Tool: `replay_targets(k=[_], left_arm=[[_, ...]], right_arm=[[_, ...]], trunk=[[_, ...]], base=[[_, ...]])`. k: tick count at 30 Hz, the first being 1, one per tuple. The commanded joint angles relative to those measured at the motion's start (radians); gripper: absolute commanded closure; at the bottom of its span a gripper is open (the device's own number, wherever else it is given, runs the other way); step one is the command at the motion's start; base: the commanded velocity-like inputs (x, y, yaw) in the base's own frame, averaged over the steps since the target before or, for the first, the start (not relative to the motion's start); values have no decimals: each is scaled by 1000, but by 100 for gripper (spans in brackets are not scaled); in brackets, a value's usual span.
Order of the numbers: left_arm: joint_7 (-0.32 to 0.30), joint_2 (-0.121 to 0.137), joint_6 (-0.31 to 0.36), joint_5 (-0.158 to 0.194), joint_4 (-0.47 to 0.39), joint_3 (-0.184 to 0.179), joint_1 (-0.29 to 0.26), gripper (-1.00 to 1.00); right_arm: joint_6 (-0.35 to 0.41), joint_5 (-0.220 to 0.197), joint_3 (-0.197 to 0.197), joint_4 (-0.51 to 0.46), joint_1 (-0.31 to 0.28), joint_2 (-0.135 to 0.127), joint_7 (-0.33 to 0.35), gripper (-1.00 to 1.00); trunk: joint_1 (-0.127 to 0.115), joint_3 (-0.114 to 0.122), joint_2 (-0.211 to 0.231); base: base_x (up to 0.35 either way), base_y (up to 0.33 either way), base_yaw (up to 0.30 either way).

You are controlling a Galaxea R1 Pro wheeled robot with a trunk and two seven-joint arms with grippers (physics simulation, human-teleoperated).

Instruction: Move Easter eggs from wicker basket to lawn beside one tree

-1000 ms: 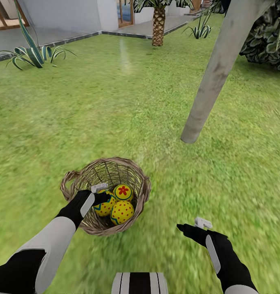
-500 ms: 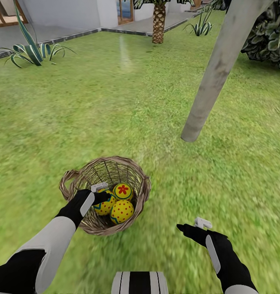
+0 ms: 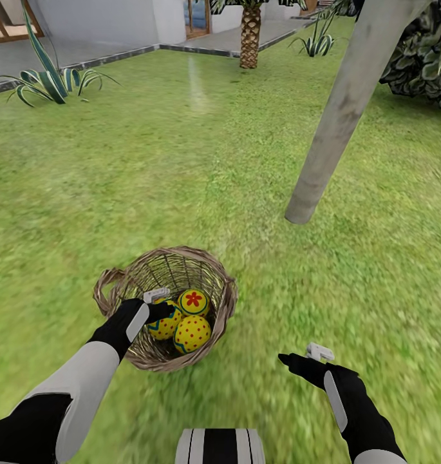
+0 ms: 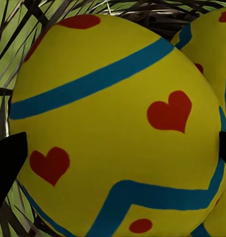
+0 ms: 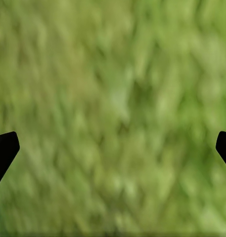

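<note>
Lawn (image 3: 214, 161), wicker basket (image 3: 223, 283), left tool (image 3: 161, 308) spread around heart egg (image 4: 117, 123) (unpinched), right tool (image 3: 304, 358) spread, empty.

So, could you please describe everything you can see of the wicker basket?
The wicker basket is round, deep and brown, of open weave that lets the grass show through, with a looped handle at its side. It sits upright on the lawn, short of the grey tree trunk. Three yellow painted eggs lie inside, and the left end effector reaches in, its fingers either side of one egg.
</note>
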Motion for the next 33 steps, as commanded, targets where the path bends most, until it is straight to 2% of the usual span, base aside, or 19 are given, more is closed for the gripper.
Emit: replay_targets(k=[1,21,25,28,33], left_arm=[[8,0,6,2,11,2,0,100],[5,0,7,2,11,10,0,100],[6,0,7,1,11,32,0,100],[6,0,9,1,11,36,0,100],[6,1,19,1,11,37,0,100]], right_arm=[[6,-6,-4,-1,0,1,2,-100],[7,-6,-3,-1,0,1,2,-100],[6,-6,-2,-1,0,1,2,-100],[7,-6,-2,-1,0,1,2,-100],[7,-6,-2,-1,0,1,2,-100]], trunk=[[0,-1,0],[0,-1,0],[0,-1,0],[-1,7,0],[-1,7,0]], base=[[0,0,0],[0,0,0],[0,0,0],[0,0,0],[0,0,0]])
